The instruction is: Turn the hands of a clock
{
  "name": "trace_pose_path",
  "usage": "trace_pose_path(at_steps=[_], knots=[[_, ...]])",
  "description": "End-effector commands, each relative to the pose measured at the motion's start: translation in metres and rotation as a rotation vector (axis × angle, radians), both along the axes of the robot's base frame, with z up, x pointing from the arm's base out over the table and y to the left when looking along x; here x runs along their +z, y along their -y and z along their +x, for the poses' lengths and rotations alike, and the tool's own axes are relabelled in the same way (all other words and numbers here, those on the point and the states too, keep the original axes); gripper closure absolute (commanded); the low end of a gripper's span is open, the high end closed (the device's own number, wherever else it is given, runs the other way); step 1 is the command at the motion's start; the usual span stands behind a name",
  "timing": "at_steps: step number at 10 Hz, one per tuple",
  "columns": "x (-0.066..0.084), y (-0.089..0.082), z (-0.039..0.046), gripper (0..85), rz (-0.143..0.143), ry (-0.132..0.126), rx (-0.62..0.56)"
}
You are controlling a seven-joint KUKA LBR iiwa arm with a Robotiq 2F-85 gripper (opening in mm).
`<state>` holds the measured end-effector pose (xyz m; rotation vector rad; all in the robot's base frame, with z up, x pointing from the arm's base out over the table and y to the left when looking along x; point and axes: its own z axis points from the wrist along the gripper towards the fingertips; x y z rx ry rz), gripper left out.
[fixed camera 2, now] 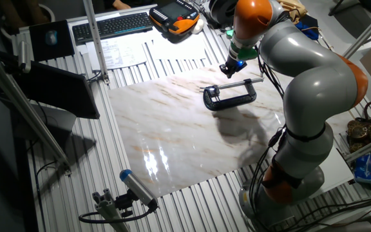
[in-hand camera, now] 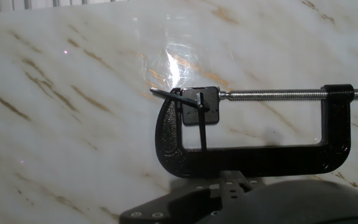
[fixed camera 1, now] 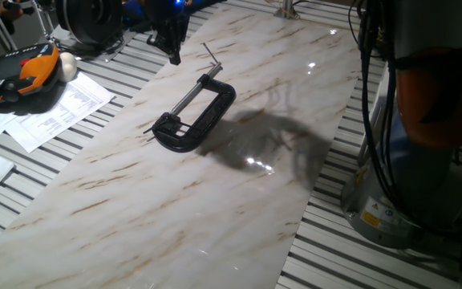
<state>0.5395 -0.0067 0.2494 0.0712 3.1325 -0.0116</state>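
Note:
A black C-clamp (fixed camera 1: 195,112) lies on the marble board (fixed camera 1: 135,209). Its jaw holds a small black square clock part (in-hand camera: 199,106) with thin black hands (in-hand camera: 202,124); one hand points down, the other to the upper left. The clamp also shows in the other fixed view (fixed camera 2: 230,95) and in the hand view (in-hand camera: 253,158). My gripper (fixed camera 1: 175,54) hangs above the board's far end, left of the clamp's screw handle and apart from it. Its fingers come to a single tip and hold nothing. In the other fixed view the gripper (fixed camera 2: 227,71) is just above the clamp.
Papers (fixed camera 1: 58,112) and an orange-black pendant (fixed camera 1: 22,76) lie left of the board on the slatted table. A keyboard (fixed camera 2: 111,24) is at the back. The arm's base (fixed camera 1: 391,201) and cables stand at the board's right edge.

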Motion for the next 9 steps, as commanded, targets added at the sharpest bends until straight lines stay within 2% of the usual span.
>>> trace_pose_path(at_steps=[1, 5, 9], knots=[[0.0002, 0.0001, 0.0, 85.0, 0.0, -0.002, -0.002], [0.0014, 0.0007, -0.0005, 85.0, -0.015, -0.009, -0.006], [0.0019, 0.001, 0.0001, 85.0, -0.012, -0.014, -0.005]])
